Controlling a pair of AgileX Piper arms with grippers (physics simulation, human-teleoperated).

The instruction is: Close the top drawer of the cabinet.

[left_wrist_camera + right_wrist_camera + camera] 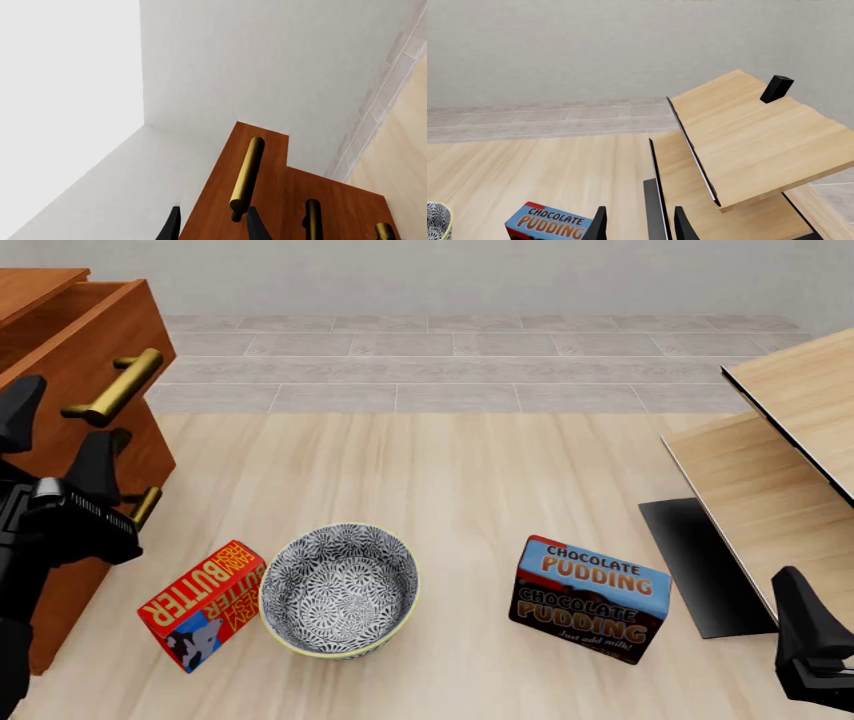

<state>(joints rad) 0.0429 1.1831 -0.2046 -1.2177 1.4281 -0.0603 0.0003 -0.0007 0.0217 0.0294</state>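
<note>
The reddish-brown cabinet (74, 580) stands at the table's far left. Its top drawer (104, 328) is pulled out, and its front juts past the two lower drawers. The drawer's brass bar handle (118, 387) also shows in the left wrist view (247, 172) on the drawer front (223, 190). My left gripper (56, 430) is open and empty just in front of the drawer front, below the handle, and its fingers (257, 227) point at it. I cannot tell whether they touch it. My right gripper (814, 640) is open and empty at the front right.
A butter box (203, 603), a patterned bowl (338, 590) and a chocolate pudding box (591, 598) stand across the table's front. Pale light-wood boards (774, 470) on a black base rise at the right and also show in the right wrist view (747, 135).
</note>
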